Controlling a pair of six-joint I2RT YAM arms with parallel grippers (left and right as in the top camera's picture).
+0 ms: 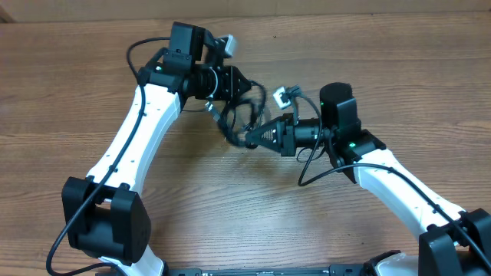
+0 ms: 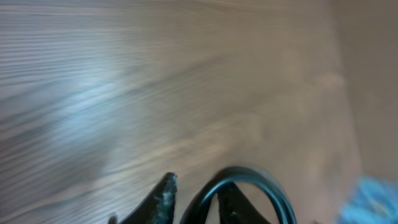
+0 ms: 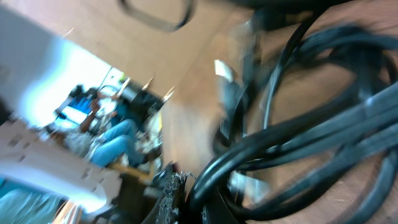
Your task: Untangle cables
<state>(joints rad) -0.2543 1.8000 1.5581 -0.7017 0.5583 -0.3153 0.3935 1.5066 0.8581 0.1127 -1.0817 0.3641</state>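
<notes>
Barely begun, I judge: the cables (image 1: 244, 116) form one knot mid-tabletop (image 1: 69, 92), left tool (image 1: 232, 83) at eleven o'clock, right tool (image 1: 258, 137) at five, the right gripping the cables, the left's grip impossible to tell.

My left arm (image 1: 134, 134) reaches from near left to far centre. Left gripper (image 1: 244, 88) points right, fingertips (image 2: 165, 198) a bit apart, grip unclear. My right arm (image 1: 399, 180) comes from near right, right gripper (image 1: 255, 138) pointing left, pinched on the cables (image 1: 230, 129).
</notes>
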